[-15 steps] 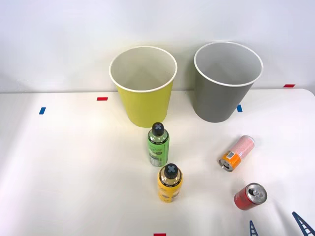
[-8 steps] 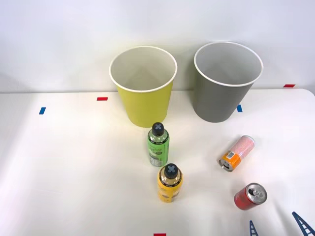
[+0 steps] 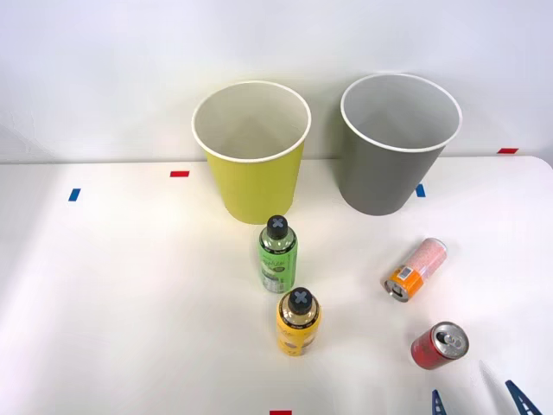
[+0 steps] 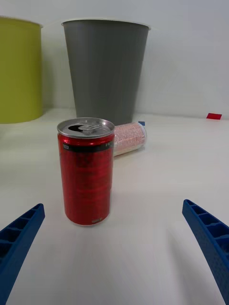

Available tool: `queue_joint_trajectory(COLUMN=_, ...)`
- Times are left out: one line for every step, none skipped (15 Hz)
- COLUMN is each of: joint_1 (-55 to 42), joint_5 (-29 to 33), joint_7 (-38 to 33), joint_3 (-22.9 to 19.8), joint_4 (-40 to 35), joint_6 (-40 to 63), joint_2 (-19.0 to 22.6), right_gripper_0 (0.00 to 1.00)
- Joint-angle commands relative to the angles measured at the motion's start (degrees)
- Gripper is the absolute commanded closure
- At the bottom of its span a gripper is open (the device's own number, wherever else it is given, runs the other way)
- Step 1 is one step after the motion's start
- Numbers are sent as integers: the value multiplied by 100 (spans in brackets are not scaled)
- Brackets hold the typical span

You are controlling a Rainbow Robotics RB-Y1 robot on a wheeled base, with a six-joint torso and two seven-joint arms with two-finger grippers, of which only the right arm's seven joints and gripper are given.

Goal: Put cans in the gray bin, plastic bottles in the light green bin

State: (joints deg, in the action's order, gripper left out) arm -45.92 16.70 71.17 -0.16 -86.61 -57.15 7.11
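1. White counter [image 3: 130, 303]: your light green bin [image 3: 251, 151] and gray bin [image 3: 399, 143] stand at its far edge.
2. Green bottle [image 3: 277, 255], yellow bottle [image 3: 298, 322]: upright, mid-counter.
3. Pink can [image 3: 416, 269]: lying down; red can [image 4: 87, 171]: upright.
4. Your right pincer [image 4: 114, 248]: spread wide, near the red can, not touching.

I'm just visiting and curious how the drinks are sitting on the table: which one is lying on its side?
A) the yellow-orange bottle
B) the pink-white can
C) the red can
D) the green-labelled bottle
B: the pink-white can lies on its side with its orange end toward the camera, while the red can and both bottles stand upright.
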Motion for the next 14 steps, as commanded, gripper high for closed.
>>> queue_joint_trajectory(joint_1=4, joint_5=-457, joint_7=187, joint_3=402, joint_4=12, joint_6=-130, joint_2=458, right_gripper_0=0)
queue_joint_trajectory(joint_1=39, joint_5=-519, joint_7=222, joint_3=482, joint_4=4, joint_6=-130, joint_2=564, right_gripper_0=0)
queue_joint_trajectory(joint_1=74, joint_5=-642, joint_7=257, joint_3=578, joint_4=4, joint_6=-130, joint_2=660, right_gripper_0=0)
queue_joint_trajectory(joint_1=136, joint_5=-791, joint_7=310, joint_3=666, joint_4=4, joint_6=-121, joint_2=766, right_gripper_0=0)
queue_joint_trajectory(joint_1=180, joint_5=-835, joint_7=337, joint_3=666, joint_4=12, joint_6=-130, joint_2=819, right_gripper_0=0)
queue_joint_trajectory(joint_1=215, joint_5=-870, joint_7=354, joint_3=684, joint_4=12, joint_6=-95, joint_2=845, right_gripper_0=0)
queue_joint_trajectory(joint_1=250, joint_5=-941, joint_7=389, joint_3=710, joint_4=12, joint_6=-42, joint_2=862, right_gripper_0=0)
queue_joint_trajectory(joint_1=276, joint_5=-976, joint_7=433, joint_3=719, joint_4=12, joint_6=-7, joint_2=862, right_gripper_0=0)
queue_joint_trajectory(joint_1=303, joint_5=-1011, joint_7=468, joint_3=754, joint_4=12, joint_6=37, joint_2=862, right_gripper_0=0)
queue_joint_trajectory(joint_1=320, joint_5=-1064, joint_7=495, joint_3=807, joint_4=12, joint_6=46, joint_2=862, right_gripper_0=0)
queue_joint_trajectory(joint_1=355, joint_5=-1187, joint_7=547, joint_3=947, joint_4=21, joint_6=72, joint_2=862, right_gripper_0=0)
queue_joint_trajectory(joint_1=408, joint_5=-1336, joint_7=600, joint_3=1088, joint_4=12, joint_6=169, joint_2=871, right_gripper_0=0)
queue_joint_trajectory(joint_1=496, joint_5=-1494, joint_7=767, joint_3=1220, joint_4=12, joint_6=239, joint_2=871, right_gripper_0=0)
queue_joint_trajectory(joint_1=575, joint_5=-1661, joint_7=1084, joint_3=1299, joint_4=12, joint_6=239, joint_2=871, right_gripper_0=0)
